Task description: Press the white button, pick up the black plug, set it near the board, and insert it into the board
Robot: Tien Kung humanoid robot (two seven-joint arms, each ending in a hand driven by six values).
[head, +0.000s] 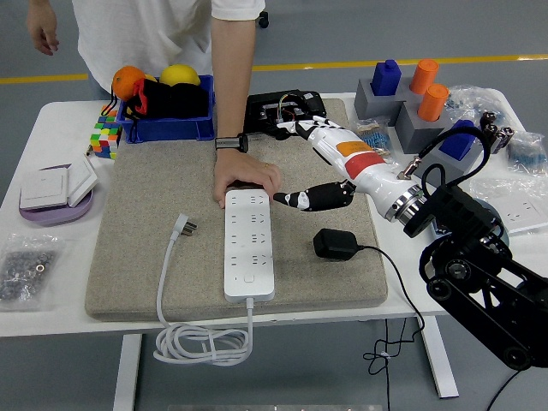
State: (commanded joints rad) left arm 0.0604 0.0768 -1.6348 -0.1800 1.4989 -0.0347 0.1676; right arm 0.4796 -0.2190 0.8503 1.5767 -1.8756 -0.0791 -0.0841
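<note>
1. While the right hand (310, 163) hangs above the felt mat (154, 214) with its fingers spread and nothing in them, the black plug (336, 244) lies flat on the mat below it, toward 5 o'clock from the hand and apart from it.
2. The plug's thin black cable (396, 282) runs off the mat's right edge toward 4 o'clock and drops over the table (51, 300) edge.
3. The white power strip (248, 248) lies lengthwise on the mat, at 9 o'clock from the plug and well clear of it; none of its sockets holds the plug.
4. A person's hand (244, 181) rests on the far end of the strip, at 12 o'clock from the strip's middle, pressing it to the mat.
5. The strip's own white cord (197, 342) loops off the near table edge at 6 o'clock, and its white three-pin plug (185, 226) lies on the mat just left of the strip.
6. At 11 o'clock from the strip stands a blue bin (167, 128) holding an orange and a yellow fruit; beside it, at its 9 o'clock, sits a colour cube (104, 139).
7. At the table's right side are grey blocks (402, 116) with blue and orange pegs, and a blue dish (438, 235) of green and dark batteries.
</note>
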